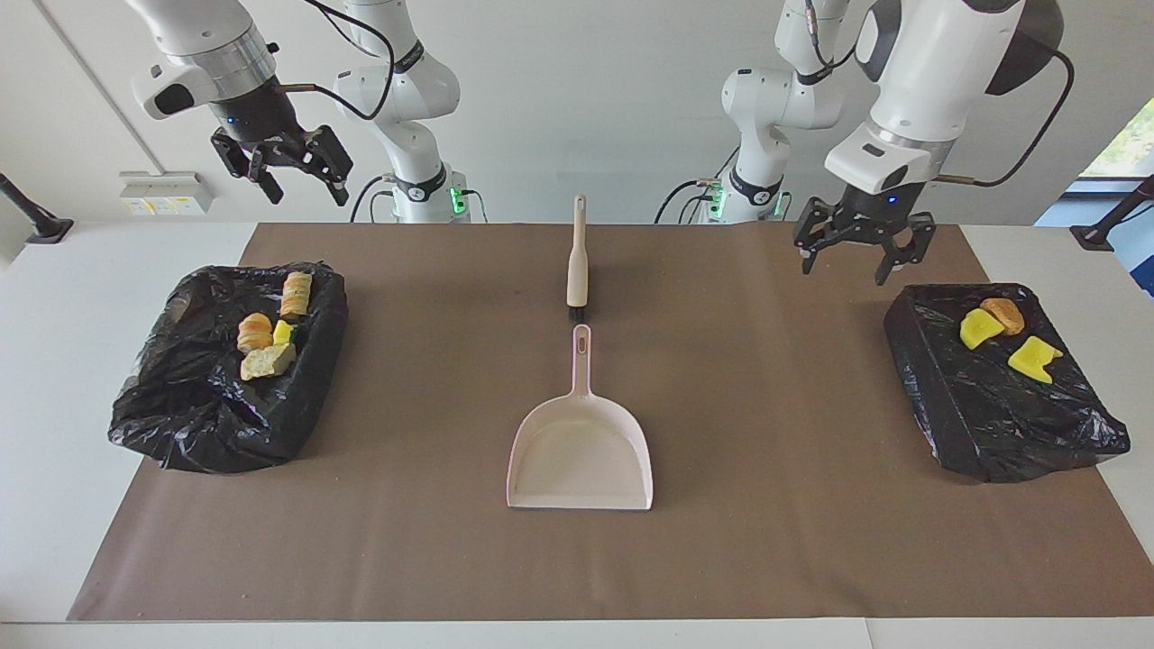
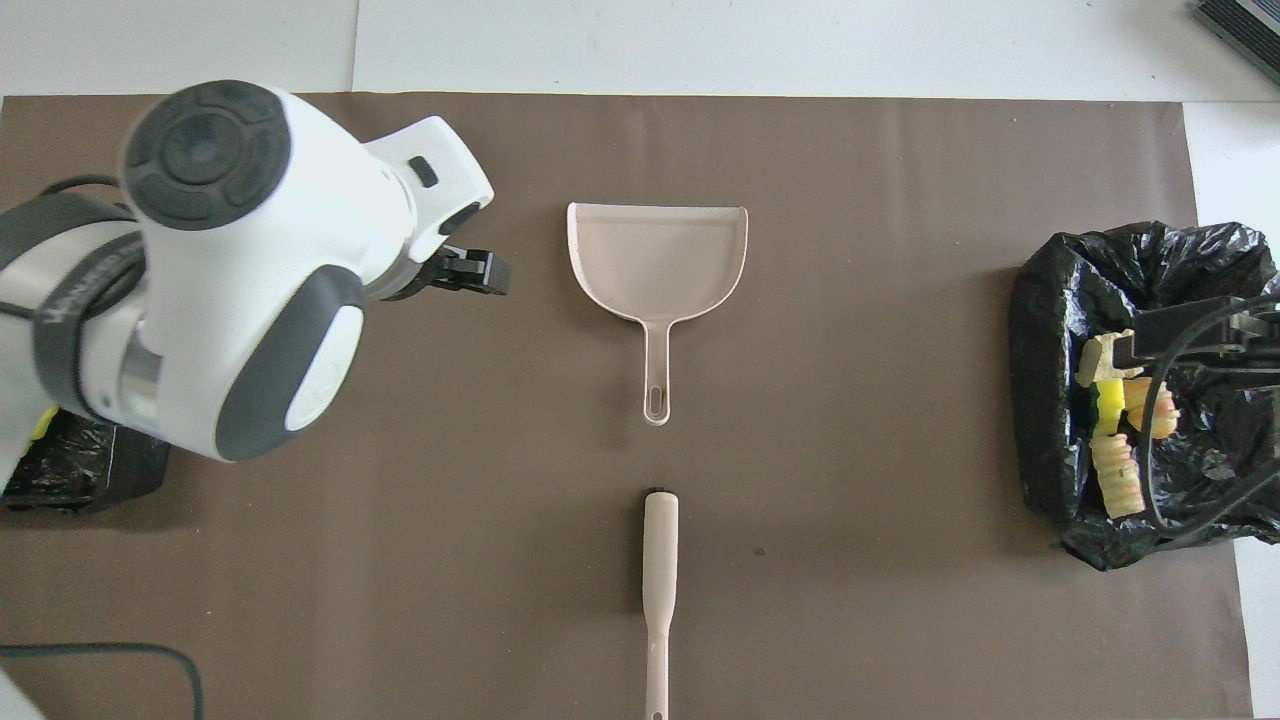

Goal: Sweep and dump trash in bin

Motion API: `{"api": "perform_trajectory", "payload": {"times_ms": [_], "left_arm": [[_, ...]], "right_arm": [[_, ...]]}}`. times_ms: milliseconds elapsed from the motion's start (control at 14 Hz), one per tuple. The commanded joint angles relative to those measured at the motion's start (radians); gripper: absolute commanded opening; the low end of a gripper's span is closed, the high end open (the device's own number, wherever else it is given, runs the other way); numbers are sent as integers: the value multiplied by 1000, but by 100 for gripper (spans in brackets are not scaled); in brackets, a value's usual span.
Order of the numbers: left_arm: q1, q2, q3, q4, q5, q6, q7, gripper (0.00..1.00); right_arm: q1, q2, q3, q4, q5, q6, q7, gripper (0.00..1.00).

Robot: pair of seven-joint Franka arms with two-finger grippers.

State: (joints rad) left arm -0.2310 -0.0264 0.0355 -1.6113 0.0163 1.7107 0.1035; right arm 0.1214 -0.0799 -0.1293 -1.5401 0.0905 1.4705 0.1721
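Count of things on the brown mat

There were seven sponge and foam chunks (image 1: pixel 267 361), two black plastic-lined bins (image 1: pixel 194 424), one beige plastic dustpan (image 1: pixel 581 455) and one beige hand brush (image 1: pixel 577 261).

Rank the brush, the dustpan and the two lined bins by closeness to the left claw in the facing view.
From the left claw:
1. Bin just beneath it.
2. Brush, mid-table, nearer the robots.
3. Dustpan, mid-table, farther out.
4. Bin at the right arm's end.

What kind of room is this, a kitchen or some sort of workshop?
Probably a robotics lab, not a kitchen. Two white robot arms stand at a table covered with a brown mat, where a dustpan, a brush and foam scraps in black bag-lined bins are neatly staged.
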Motion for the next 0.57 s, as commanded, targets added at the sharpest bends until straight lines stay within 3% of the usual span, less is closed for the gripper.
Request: {"api": "perform_trajectory", "payload": {"times_ms": [0, 502], "left_arm": [[67, -20, -9, 62, -10, -136, 88, 100], [118, 40, -8, 232, -35, -278, 139, 100]], "right_arm": [[-9, -18, 7, -20, -11, 8, -13, 100], [-9, -18, 7, -20, -11, 8, -11, 100]]}}
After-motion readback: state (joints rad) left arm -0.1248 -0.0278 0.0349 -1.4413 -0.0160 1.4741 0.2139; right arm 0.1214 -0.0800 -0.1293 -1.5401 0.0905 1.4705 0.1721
